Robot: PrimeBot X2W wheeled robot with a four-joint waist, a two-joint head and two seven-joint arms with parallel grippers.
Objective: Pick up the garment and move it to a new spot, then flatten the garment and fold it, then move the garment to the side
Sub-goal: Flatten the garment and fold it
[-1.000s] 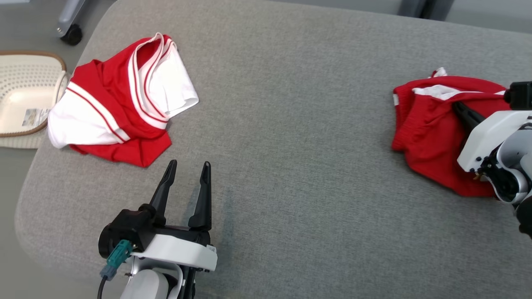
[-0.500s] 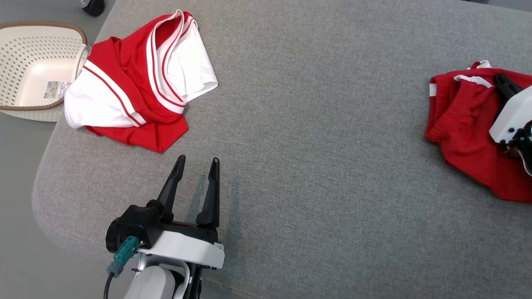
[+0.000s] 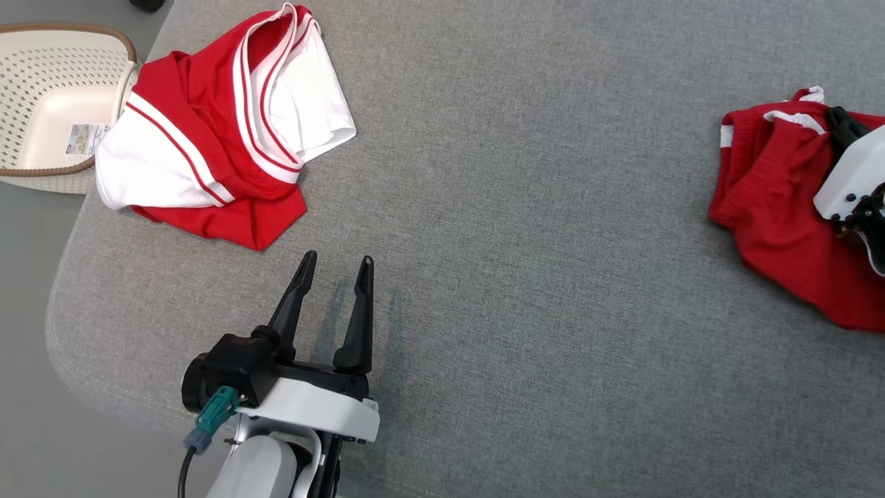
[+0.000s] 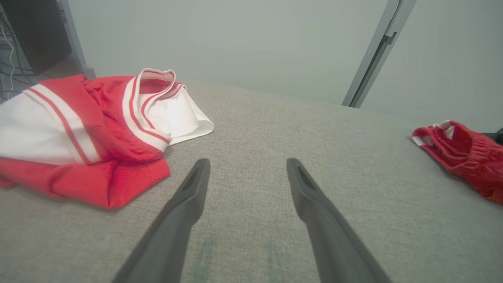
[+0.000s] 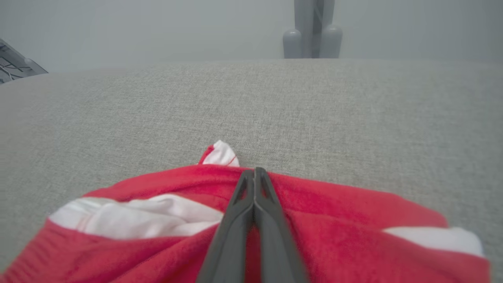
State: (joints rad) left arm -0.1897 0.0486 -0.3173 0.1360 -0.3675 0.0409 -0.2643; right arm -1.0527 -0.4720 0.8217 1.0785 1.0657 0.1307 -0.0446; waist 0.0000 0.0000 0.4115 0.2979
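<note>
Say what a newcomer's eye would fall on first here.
Two bright red garments lie on the grey cushion: a red-and-white shirt at far left and red shorts at right. The shut right claw lies over the shorts, and the open left claw hovers near the front.

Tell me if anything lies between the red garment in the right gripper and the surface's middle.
Nothing visible does. The right gripper is shut on the red garment, and the grey surface to its left lies bare. The red-and-white garment by the basket and the open left gripper sit far to the left.
</note>
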